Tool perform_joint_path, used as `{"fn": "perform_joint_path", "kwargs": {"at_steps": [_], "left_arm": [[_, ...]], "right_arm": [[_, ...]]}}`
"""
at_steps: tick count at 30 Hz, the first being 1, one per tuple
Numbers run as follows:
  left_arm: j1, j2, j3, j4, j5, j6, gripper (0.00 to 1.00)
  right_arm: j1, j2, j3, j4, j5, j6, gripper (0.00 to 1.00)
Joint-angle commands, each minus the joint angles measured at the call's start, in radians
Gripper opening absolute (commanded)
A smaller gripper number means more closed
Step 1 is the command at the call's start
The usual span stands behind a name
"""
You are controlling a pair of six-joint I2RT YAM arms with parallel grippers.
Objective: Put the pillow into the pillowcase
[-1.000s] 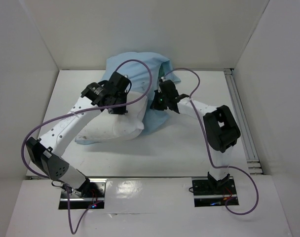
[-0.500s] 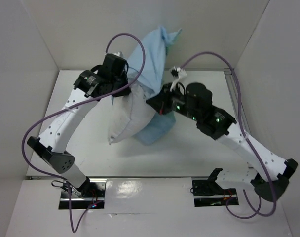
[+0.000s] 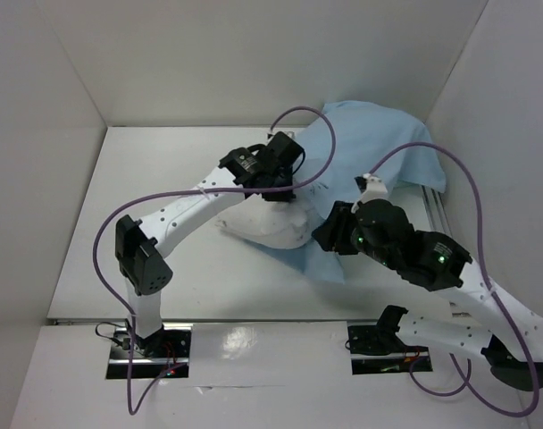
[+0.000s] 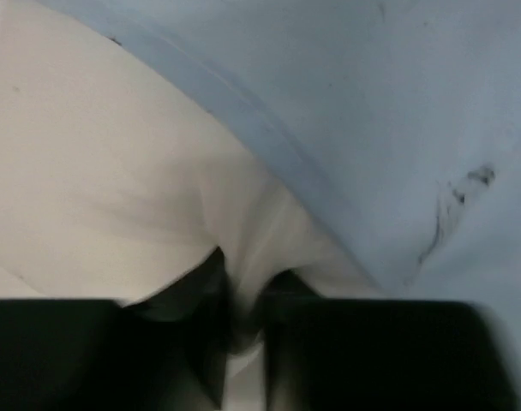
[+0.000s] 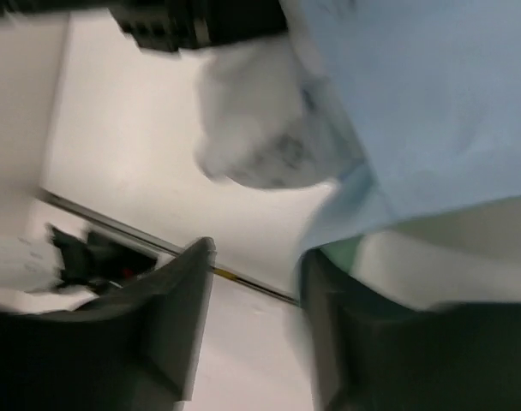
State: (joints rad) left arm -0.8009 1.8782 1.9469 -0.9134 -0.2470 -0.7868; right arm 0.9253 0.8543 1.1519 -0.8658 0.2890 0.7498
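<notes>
The white pillow (image 3: 264, 231) lies mid-table, its far end tucked under the light blue pillowcase (image 3: 379, 143), which spreads to the back right corner. My left gripper (image 3: 285, 195) is on the pillow at the pillowcase's edge. In the left wrist view a fold of the pillow (image 4: 98, 171) stands pinched in the narrow gap of the left gripper (image 4: 249, 267), with the pillowcase (image 4: 372, 103) just beyond. My right gripper (image 3: 327, 234) hovers over the pillowcase's near flap. In the right wrist view the right gripper (image 5: 260, 253) is open and empty; the pillowcase (image 5: 432, 103) hem brushes its right finger.
White walls close in the table at the back and both sides. A metal rail (image 3: 439, 214) runs along the right edge, partly under the cloth. Purple cables (image 3: 312, 121) loop over both arms. The table's near edge strip (image 5: 115, 224) shows in the right wrist view.
Both arms swung right and the right one rose; pillow and pillowcase dropped from their raised pose toward the back right. The right gripper opened and let go of the pillowcase. The left jaws loosened a little.
</notes>
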Motion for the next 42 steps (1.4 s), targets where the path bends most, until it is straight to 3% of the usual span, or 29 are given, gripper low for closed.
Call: {"fn": "perform_joint_path", "kwargs": {"at_steps": [1,2,5,6,9,10,11,12,13,14,16,17,18,20,25,27,28,29,30,34,37,38,42], "left_arm": [[-0.014,0.003,0.049,0.073,0.13,0.098,0.36],[-0.024,-0.016,0.058,0.064,0.164,0.13,0.67],[-0.033,-0.057,0.067,-0.005,0.297,0.253,0.95],[-0.034,-0.094,0.067,-0.024,0.345,0.3,1.0],[-0.034,-0.158,0.058,-0.094,0.362,0.357,1.0],[-0.034,-0.212,0.031,-0.094,0.373,0.369,0.91],[-0.023,-0.241,0.012,-0.103,0.373,0.37,0.69],[-0.012,-0.273,-0.014,-0.087,0.373,0.37,0.34],[0.027,-0.334,-0.073,-0.073,0.342,0.342,0.09],[0.052,-0.364,-0.107,-0.058,0.324,0.331,0.0],[0.124,-0.405,-0.225,0.014,0.311,0.301,0.0],[0.202,-0.418,-0.261,0.036,0.311,0.287,0.12],[0.242,-0.43,-0.297,0.056,0.301,0.268,0.44],[0.367,-0.43,-0.403,0.117,0.317,0.21,0.61],[0.545,-0.464,-0.568,0.251,0.472,0.187,0.64],[0.568,-0.464,-0.577,0.251,0.52,0.207,0.64],[0.568,-0.45,-0.586,0.251,0.535,0.219,0.64],[0.568,-0.438,-0.586,0.251,0.566,0.244,0.64],[0.568,-0.438,-0.586,0.251,0.584,0.254,0.64],[0.568,-0.403,-0.628,0.295,0.711,0.302,0.67],[0.524,-0.346,-0.68,0.369,0.85,0.333,0.79],[0.507,-0.328,-0.689,0.387,0.871,0.342,0.88],[0.399,-0.235,-0.689,0.458,0.923,0.368,0.95]], "right_arm": [[0.02,-0.037,0.121,-0.113,0.128,0.056,0.78],[0.02,-0.026,0.133,-0.124,0.14,0.056,0.91],[0.02,0.018,0.183,-0.144,0.183,0.056,0.94],[0.02,0.034,0.198,-0.144,0.194,0.036,0.94],[0.02,0.109,0.271,-0.144,0.232,-0.006,0.91],[0.02,0.156,0.317,-0.153,0.246,-0.03,0.86],[0.02,0.181,0.336,-0.153,0.256,-0.049,0.83],[0.02,0.207,0.351,-0.153,0.268,-0.07,0.81],[0.02,0.269,0.382,-0.129,0.268,-0.108,0.79],[0.011,0.307,0.397,-0.128,0.254,-0.13,0.81],[0.001,0.394,0.439,-0.118,0.236,-0.177,0.91],[0.001,0.485,0.487,-0.128,0.236,-0.178,0.95],[0.001,0.529,0.509,-0.14,0.236,-0.191,1.0],[0.001,0.639,0.542,-0.141,0.249,-0.191,1.0],[-0.008,0.785,0.507,-0.07,0.276,-0.22,1.0],[-0.038,0.813,0.429,-0.07,0.294,-0.221,0.79],[-0.057,0.822,0.399,-0.088,0.294,-0.221,0.63],[-0.097,0.8,0.332,-0.108,0.314,-0.207,0.19],[-0.115,0.777,0.304,-0.128,0.314,-0.186,0.03],[-0.236,0.548,0.198,-0.187,0.36,-0.135,0.0],[-0.371,0.369,0.167,-0.187,0.267,-0.165,0.0],[-0.399,0.342,0.167,-0.17,0.236,-0.184,0.0],[-0.434,0.318,0.157,-0.17,0.167,-0.193,0.0]]}}
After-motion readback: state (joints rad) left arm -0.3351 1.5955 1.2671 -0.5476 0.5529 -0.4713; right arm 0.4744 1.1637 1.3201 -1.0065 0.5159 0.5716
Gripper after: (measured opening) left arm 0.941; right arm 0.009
